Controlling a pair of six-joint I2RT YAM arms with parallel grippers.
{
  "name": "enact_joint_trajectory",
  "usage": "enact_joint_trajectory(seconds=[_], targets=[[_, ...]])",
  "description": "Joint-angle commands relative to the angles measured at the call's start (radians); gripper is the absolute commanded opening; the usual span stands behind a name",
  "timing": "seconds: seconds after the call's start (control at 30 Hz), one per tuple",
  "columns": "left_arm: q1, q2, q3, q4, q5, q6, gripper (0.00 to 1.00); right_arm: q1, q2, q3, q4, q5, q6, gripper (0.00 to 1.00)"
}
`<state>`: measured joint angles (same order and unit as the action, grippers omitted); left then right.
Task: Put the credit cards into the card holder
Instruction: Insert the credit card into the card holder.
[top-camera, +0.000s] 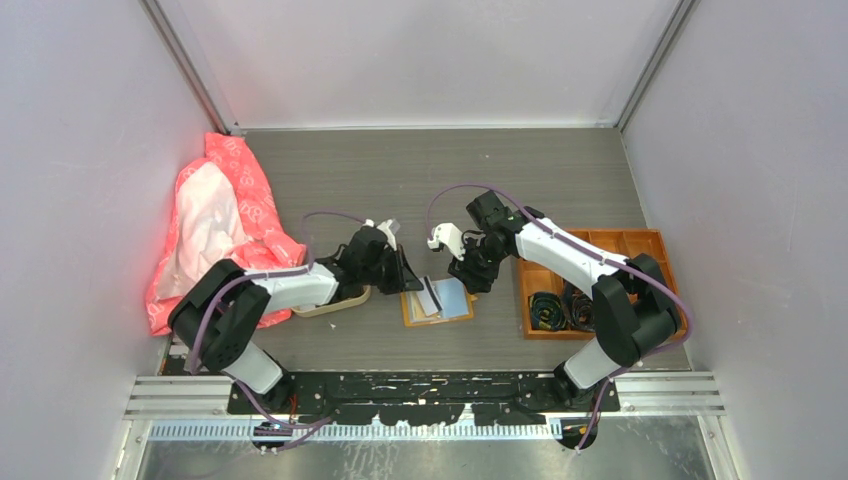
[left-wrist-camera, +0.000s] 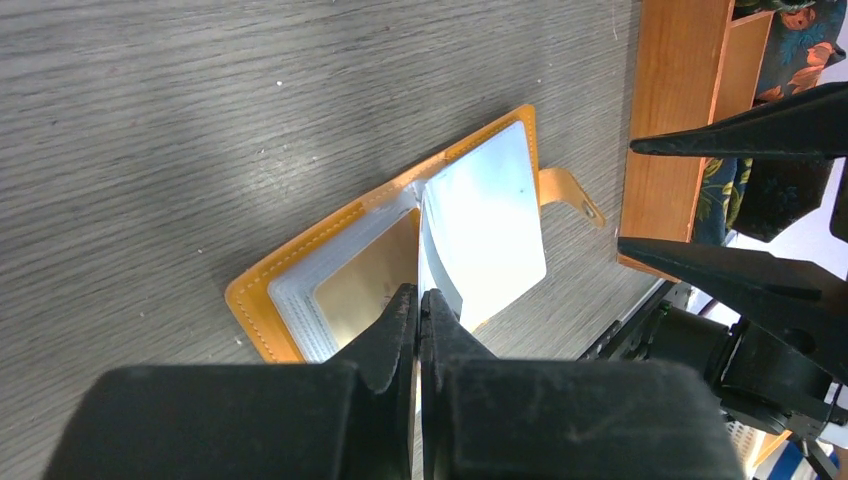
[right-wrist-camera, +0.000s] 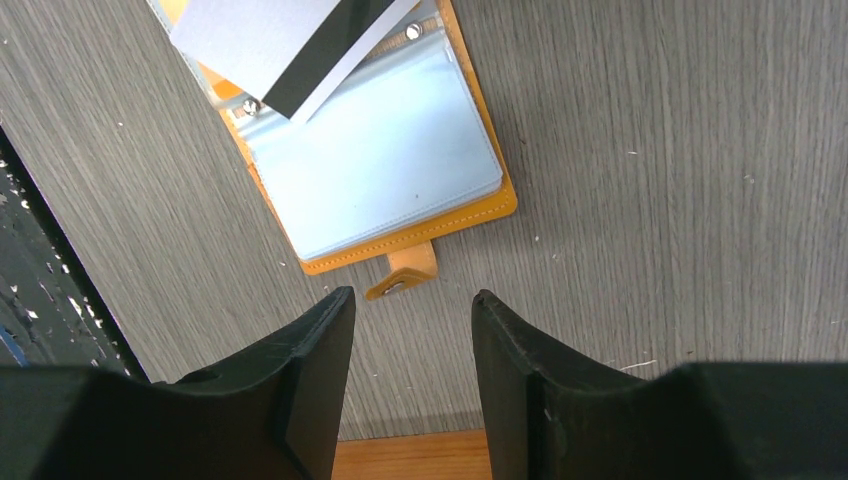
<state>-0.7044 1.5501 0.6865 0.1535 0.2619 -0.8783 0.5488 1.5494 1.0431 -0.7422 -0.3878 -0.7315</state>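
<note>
Left fingers (left-wrist-camera: 395, 325) pinch a pale black-striped plastic card (right-wrist-camera: 260, 30) above the opened mustard-orange leather wallet (right-wrist-camera: 420, 235). Right fingers (right-wrist-camera: 310, 370) spread apart, beside its snap tab (right-wrist-camera: 410, 265).

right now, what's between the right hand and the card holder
Only bare table, seen in the right wrist view. The right hand is open; the snap tab of the card holder points toward the gap between the fingers.

Mustard-orange card holder (right-wrist-camera: 400, 234), grey black-striped card (right-wrist-camera: 250, 35)
</note>
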Motion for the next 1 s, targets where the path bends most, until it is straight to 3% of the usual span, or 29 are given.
enact_joint_trajectory(seconds=[0.0,0.7,0.77,0.83,0.97], targets=[[0.005,0.039,-0.02,0.1,0.028,-0.028,0.0,0.007,-0.008,0.011,-0.008,-0.022,-0.013,0.52],[0.004,0.101,-0.054,0.242,0.113,-0.107,0.0,0.01,-0.006,0.015,-0.039,-0.01,-0.062,0.54],[0.004,0.103,-0.056,0.243,0.114,-0.103,0.0,0.01,-0.056,0.002,-0.045,-0.022,-0.106,0.6],[0.005,0.105,-0.057,0.248,0.118,-0.1,0.0,0.009,-0.12,-0.038,-0.057,-0.053,-0.194,0.72],[0.004,0.116,-0.053,0.255,0.129,-0.097,0.0,0.009,-0.222,-0.174,-0.055,-0.072,-0.485,0.93]])
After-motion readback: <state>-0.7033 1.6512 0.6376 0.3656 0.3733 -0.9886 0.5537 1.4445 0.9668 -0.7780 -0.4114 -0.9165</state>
